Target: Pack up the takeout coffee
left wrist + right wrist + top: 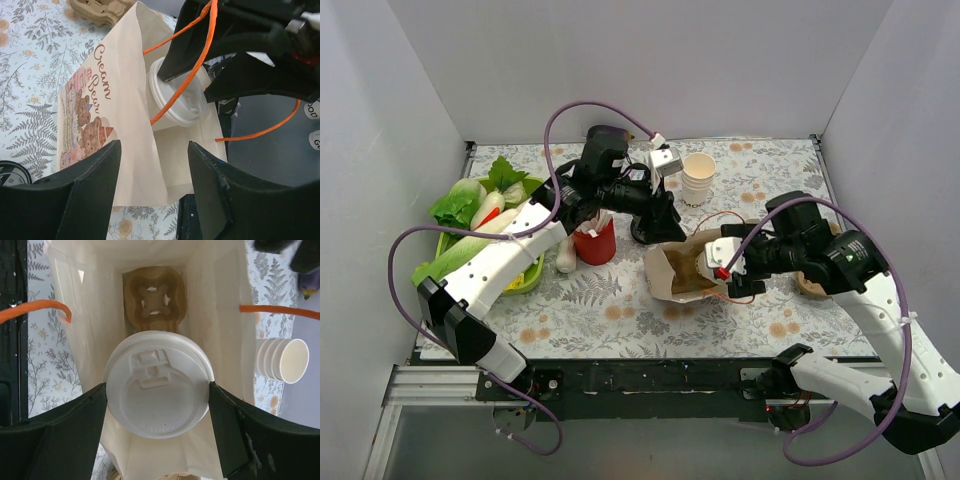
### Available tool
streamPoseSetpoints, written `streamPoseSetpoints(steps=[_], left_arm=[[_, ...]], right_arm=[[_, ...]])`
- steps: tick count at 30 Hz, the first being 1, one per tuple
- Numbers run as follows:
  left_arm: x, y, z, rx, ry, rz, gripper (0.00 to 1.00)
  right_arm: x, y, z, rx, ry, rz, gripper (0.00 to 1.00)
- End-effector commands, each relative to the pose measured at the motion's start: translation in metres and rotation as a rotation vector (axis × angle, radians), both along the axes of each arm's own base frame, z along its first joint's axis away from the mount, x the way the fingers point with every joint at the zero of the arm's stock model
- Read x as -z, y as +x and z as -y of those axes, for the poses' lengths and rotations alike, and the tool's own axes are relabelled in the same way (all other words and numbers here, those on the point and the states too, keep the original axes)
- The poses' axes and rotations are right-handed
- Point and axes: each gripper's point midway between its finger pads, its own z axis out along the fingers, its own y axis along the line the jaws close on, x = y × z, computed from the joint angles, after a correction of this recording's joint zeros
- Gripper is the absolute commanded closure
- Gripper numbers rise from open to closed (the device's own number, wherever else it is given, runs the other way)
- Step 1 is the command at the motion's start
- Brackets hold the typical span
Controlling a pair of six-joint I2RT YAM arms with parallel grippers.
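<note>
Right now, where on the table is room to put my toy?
Bare flowery tablecloth lies in front, between the green vegetable basket and the tan paper bag. Around the red cup in the middle it's crowded.

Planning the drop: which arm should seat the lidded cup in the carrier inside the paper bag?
Right. The right gripper grips the takeout coffee at the paper bag's mouth, in line with the carrier; the left gripper hovers open outside.

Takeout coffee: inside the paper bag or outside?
Inside, at least partly: in the right wrist view the takeout coffee sits between the walls of the paper bag, held by the right gripper; the cardboard carrier lies deeper.
</note>
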Motion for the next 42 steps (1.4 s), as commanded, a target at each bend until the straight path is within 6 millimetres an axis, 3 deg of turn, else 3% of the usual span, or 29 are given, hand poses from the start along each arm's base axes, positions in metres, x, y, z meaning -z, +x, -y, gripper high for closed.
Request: streamPoseSetpoints(steps=[1,6,13,20,28,35,42], left_arm=[[-0.019,-0.002,-0.011,-0.022,-0.030,0.050,0.44],[-0.023,0.002,-0.013,-0.039,-0.044,0.082,0.43],[0.004,0.012,-0.016,-0.083,-0.021,0.040,0.41],[0.026,0.031,-0.015,-0.139,0.007,0.019,0.39],[0.062,0.041,-0.010,-0.146,0.040,-0.036,0.39],[0.089,0.068,-0.009,-0.144,0.036,-0.135,0.39],[0.099,0.086,0.001,-0.123,0.025,-0.159,0.39]], right_arm=[[0.004,0.003,-0.004,-0.059,-0.035,0.091,0.99],[0.002,-0.013,0.003,-0.082,-0.047,0.095,0.99],[0.016,-0.006,0.001,-0.135,-0.084,0.175,0.99],[0.033,-0.020,0.004,-0.218,-0.148,0.177,0.99],[0.045,0.012,0.003,-0.174,-0.220,0.290,0.99],[0.048,0.020,-0.001,-0.145,-0.234,0.277,0.99],[0.050,0.016,-0.014,-0.171,-0.185,0.228,0.99]])
